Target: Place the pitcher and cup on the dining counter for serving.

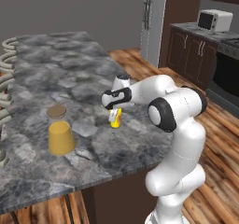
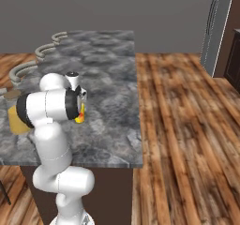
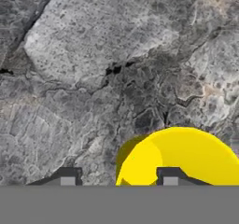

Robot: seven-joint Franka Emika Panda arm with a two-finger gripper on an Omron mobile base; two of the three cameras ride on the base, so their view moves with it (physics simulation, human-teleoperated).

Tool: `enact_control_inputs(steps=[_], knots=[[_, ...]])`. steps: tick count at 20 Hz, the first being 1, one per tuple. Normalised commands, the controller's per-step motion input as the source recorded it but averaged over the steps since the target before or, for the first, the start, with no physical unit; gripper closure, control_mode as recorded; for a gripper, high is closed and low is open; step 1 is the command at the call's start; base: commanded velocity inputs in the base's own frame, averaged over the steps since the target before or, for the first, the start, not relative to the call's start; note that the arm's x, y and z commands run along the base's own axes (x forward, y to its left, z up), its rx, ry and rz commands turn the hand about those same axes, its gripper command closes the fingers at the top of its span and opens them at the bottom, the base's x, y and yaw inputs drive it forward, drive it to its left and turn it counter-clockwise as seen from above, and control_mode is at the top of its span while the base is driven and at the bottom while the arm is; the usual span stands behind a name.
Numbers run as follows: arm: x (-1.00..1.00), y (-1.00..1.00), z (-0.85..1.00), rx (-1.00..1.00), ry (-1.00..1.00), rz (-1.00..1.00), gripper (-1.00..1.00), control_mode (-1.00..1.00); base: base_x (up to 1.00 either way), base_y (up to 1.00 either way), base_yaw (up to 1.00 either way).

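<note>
A: Two task items are on the counter. What is hidden or cut off?

B: The cup is partly covered. In the left base view much of it shows below the gripper, at about 3 o'clock from the pitcher and well apart from it. In the right base view the arm hides most of the cup; an orange-yellow edge shows at the arm's 3 o'clock side.

A: Pitcher status?

B: Upright on the stone top, brown lid on. In the right base view the arm covers the right part of the pitcher; its left part shows at the frame's 9 o'clock edge.

A: Hand state?

B: In the hand view one fingertip lies outside the cup rim and the other sits over the cup opening, so the jaws straddle one wall of the cup. The lower half of the cup is cut off at 6 o'clock. Whether the pads press the wall, I cannot tell. Whether the cup base touches the stone is also hidden.

A: Any labels or writing?

B: No readable text. The stools are cut off at the 9 o'clock edge of the left base view. The microwave at 2 o'clock is too small for any markings to be read.
</note>
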Motion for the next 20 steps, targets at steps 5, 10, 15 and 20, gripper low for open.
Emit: enact_control_inputs(steps=[5, 10, 15, 20], knots=[[-0.32, 0.0, 0.94, 0.0, -0.18, -0.06, -1.0, -1.0, 0.0, 0.0, 0.0], [-0.52, 0.0, 1.0, -0.01, -0.3, -0.09, -1.0, -1.0, 0.0, 0.0, 0.0], [-0.96, 0.0, 0.92, -0.02, -0.48, -0.09, -1.0, -1.0, 0.0, 0.0, 0.0], [-1.0, 0.0, 0.27, -0.02, -0.6, -0.02, -1.0, -1.0, 0.0, 0.0, 0.0]])
